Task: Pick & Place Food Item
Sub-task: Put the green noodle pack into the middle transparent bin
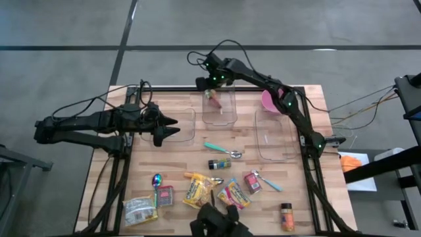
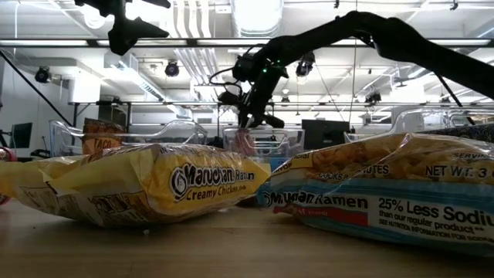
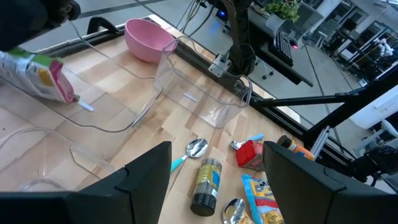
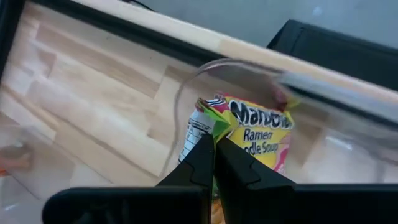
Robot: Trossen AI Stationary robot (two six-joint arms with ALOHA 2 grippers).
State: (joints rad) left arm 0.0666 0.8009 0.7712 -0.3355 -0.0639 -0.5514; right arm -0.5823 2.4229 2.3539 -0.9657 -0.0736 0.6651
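A pink-and-green ramen packet (image 4: 258, 130) hangs in my shut right gripper (image 4: 214, 142) over the middle clear container (image 1: 219, 113) at the table's far side. In the high view the right gripper (image 1: 210, 92) sits above that container's far end, with the packet (image 1: 214, 99) just below it. The low view shows the packet (image 2: 245, 140) down between the container's walls (image 2: 285, 143). Above the left clear container (image 1: 177, 118), my left gripper (image 1: 172, 129) hovers open and holds nothing. My right gripper pinches the ramen packet by one edge (image 4: 208, 127) between its two fingers. The fingers slant down from above. The packet hangs tilted below them inside the middle container. I cannot tell whether its lower end touches the container's floor.
A pink bowl (image 1: 270, 102) and a third clear container (image 1: 276, 135) stand at the far right. On the near half lie a teal spoon (image 1: 220, 150), a spice bottle (image 1: 219, 164), yellow ramen packets (image 1: 197, 189), red packets (image 1: 252, 182) and an orange bottle (image 1: 287, 217).
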